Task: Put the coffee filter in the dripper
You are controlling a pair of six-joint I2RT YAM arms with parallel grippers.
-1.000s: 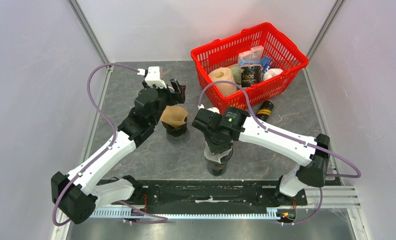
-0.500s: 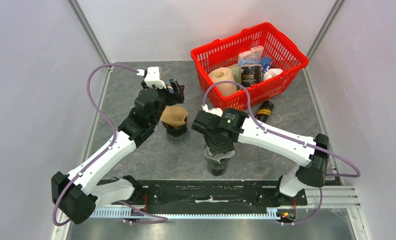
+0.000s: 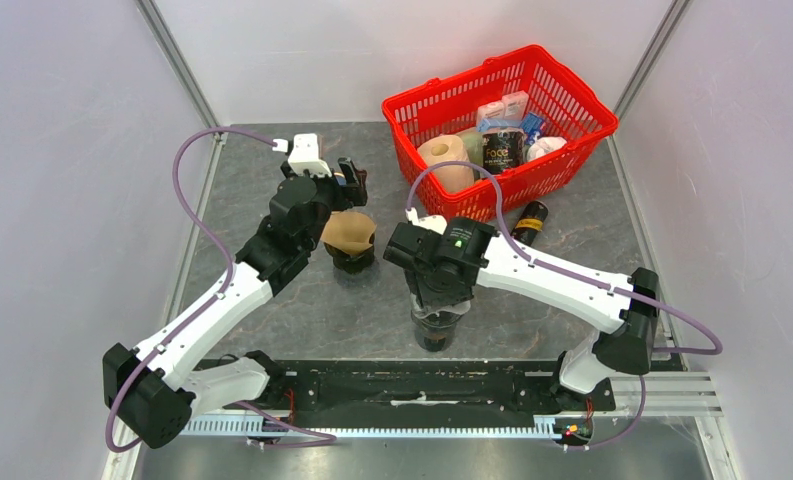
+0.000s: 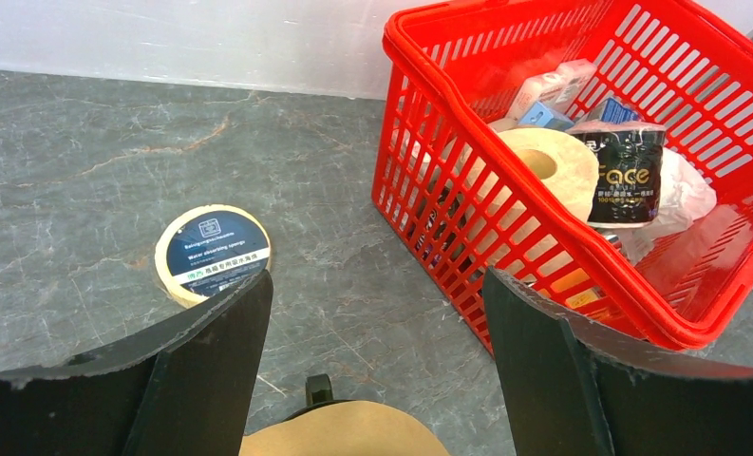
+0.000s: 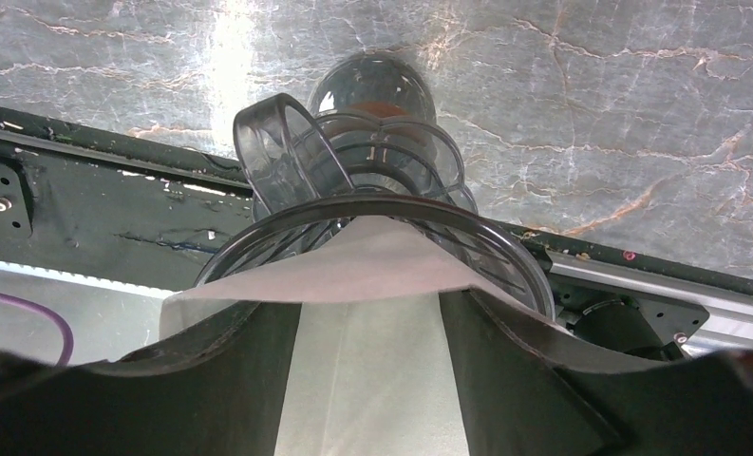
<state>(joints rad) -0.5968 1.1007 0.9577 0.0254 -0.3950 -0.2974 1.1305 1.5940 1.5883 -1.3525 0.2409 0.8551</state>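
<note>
Black rail (image 3: 412, 385) runs along the near edge of the grey marbled worktop (image 3: 352, 310), and just beyond it stands the clear dripper (image 5: 500, 249), smoky and ribbed, with its loop handle turned to the left in the right wrist view. Over it hangs the right hand (image 5: 370, 309), fingers well apart; the white coffee filter (image 5: 367, 271) lies between them with its far edge draped over the dripper's rim, and the paper does not look pinched. Further back and to the left, a brown filter (image 3: 349, 230) sits in a black dripper (image 3: 353, 262). Above its far side hovers the left hand (image 4: 374, 283), spread wide with nothing between its fingers, so that only the top of the brown paper shows at the bottom of its own camera's view. Beyond that hand a round sponge lies flat on the stone. A dark cylinder (image 3: 530, 220) lies against the near side of the red basket (image 4: 429, 123), which fills the far right corner and holds a toilet roll (image 4: 548, 171), a black pack marked Face (image 4: 627, 171) and some smaller packets
</note>
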